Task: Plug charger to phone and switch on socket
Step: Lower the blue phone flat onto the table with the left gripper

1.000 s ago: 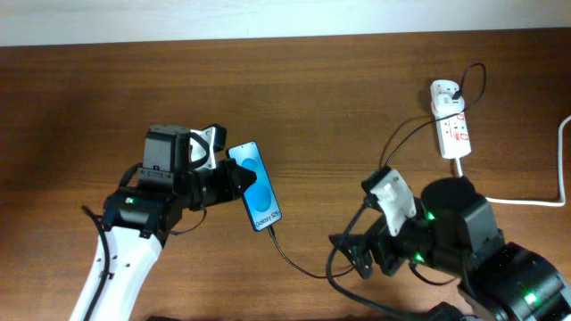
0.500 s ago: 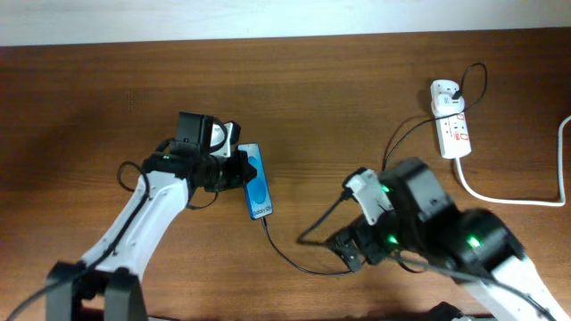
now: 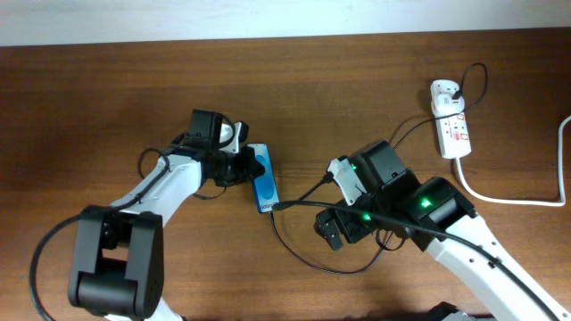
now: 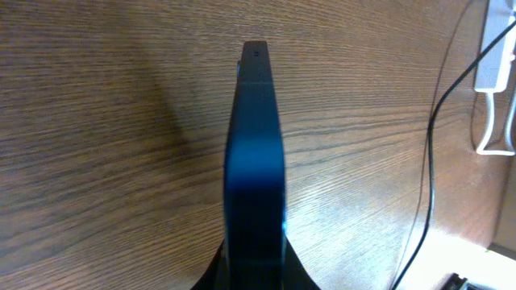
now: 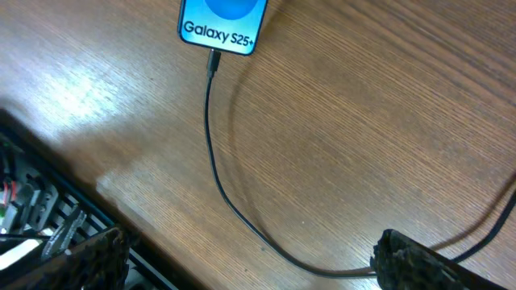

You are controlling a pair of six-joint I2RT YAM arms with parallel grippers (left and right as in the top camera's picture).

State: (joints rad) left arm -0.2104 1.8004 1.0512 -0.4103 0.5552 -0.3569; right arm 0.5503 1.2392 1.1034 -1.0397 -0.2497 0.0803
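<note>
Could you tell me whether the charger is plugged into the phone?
Plugged in: the charger tip sits in the phone at its bottom edge.

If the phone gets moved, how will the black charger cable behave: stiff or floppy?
Probably floppy: the charger lies in loose curves on the table. Likely light, so it should trail the phone rather than resist. Its small plug at the phone's edge might pull out under a sideways tug.

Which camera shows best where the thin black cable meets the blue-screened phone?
The right wrist view: the thin black cable's plug tip meets the slim blue-screened phone close up. Overhead shows this tiny; the left wrist view sees the phone edge-on, plug hidden.
</note>
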